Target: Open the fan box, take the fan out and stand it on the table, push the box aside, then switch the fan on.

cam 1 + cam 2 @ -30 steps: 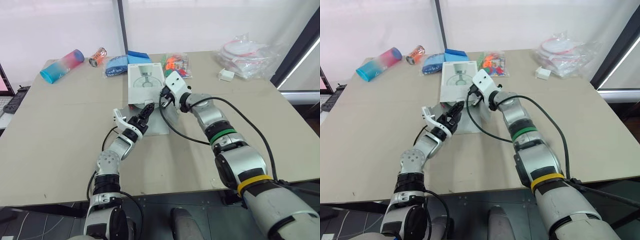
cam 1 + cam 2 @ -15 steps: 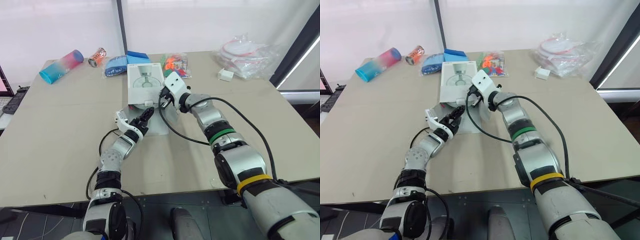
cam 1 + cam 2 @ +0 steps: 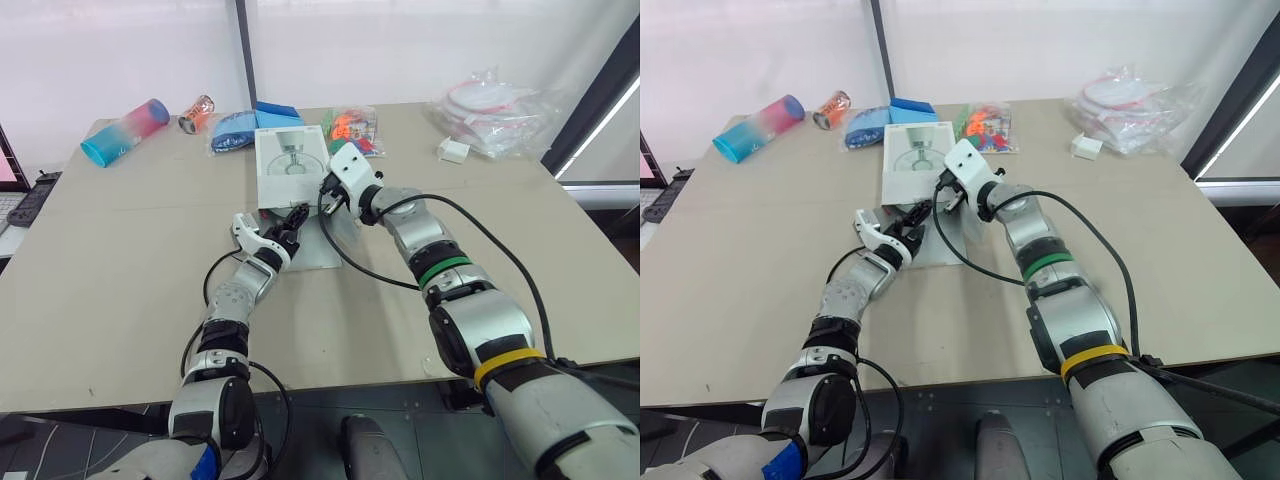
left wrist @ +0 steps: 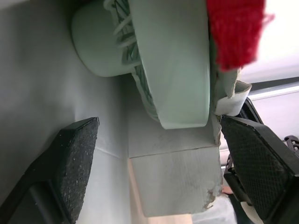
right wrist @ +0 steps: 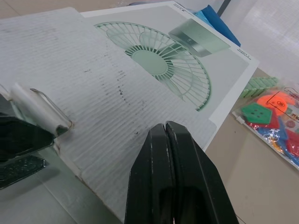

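Fan [image 4: 177, 70] (half hidden) inside box [image 3: 290, 165]

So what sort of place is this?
Likely a robot test lab rather than a home: a plain beige work table, unrelated props along its far edge, such as a pink-and-blue bottle, a drink can and bagged toys, and a white wall behind.

A wide beige table [image 3: 120, 260] with a plain matte top takes up most of the scene. Behind its far edge stands a bright white wall [image 3: 420, 50], evenly lit, split by a thin dark upright post [image 3: 243, 60]. A dark slanted frame [image 3: 603, 95] edges the right side. Below the near table edge lies dark floor [image 3: 60, 440].
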